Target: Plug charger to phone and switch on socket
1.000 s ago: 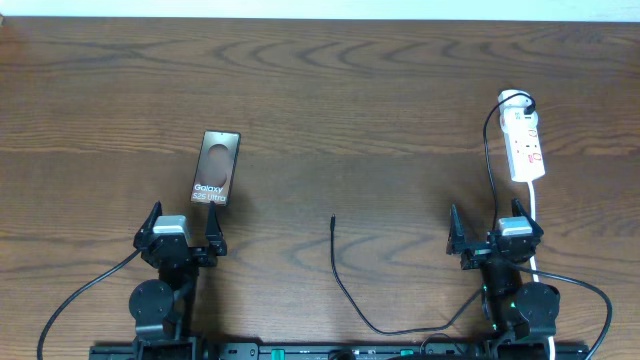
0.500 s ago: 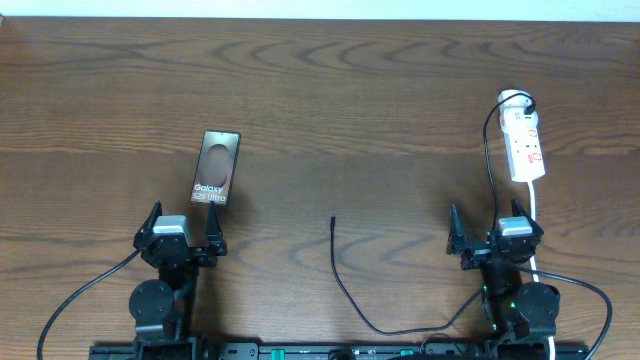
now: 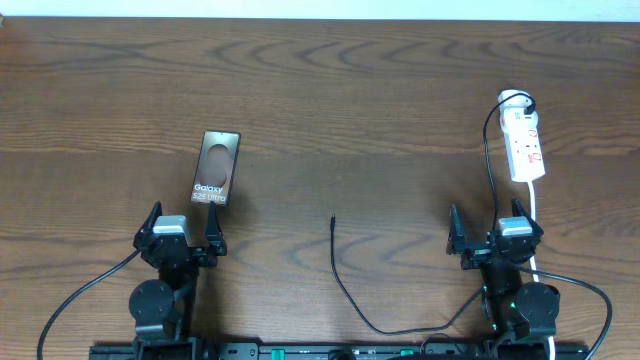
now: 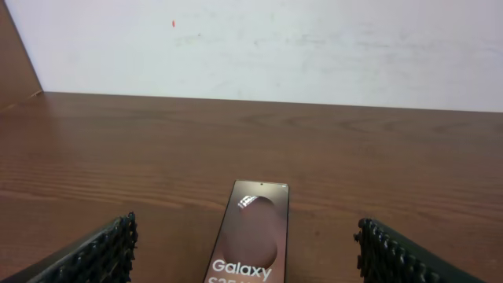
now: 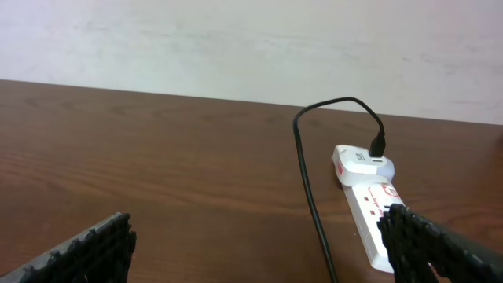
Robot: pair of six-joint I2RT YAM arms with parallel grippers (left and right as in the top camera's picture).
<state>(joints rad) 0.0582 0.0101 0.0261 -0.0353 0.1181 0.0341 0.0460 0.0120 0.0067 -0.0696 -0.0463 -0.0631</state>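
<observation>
The phone (image 3: 215,167) is lying flat on the wooden desk (image 3: 350,90), at about 9 o'clock from the desk's middle. Its white "Galaxy" lettering is sitting at its near end, and its long axis is leaning slightly toward 1 o'clock. The left gripper (image 3: 184,214) is sitting at 7 o'clock of the phone, apart from it, its jaws standing wide open and gripping nothing. In the left wrist view the phone is showing between the two ribbed black fingers (image 4: 94,251).

The charger (image 3: 345,290) is trailing in from 5 o'clock and curving up, its slim plug tip pointing toward 12 o'clock near the desk's middle, well apart from the phone.

The socket (image 3: 526,145) is lying at 2 o'clock with its red marks facing up. A white adapter (image 5: 363,163) is sitting at its far end, and a black cable is looping out of that. The right gripper (image 3: 486,214) is sitting at 6 o'clock of the socket, jaws spread wide and empty, with the white lead (image 3: 536,200) running past beside it.
</observation>
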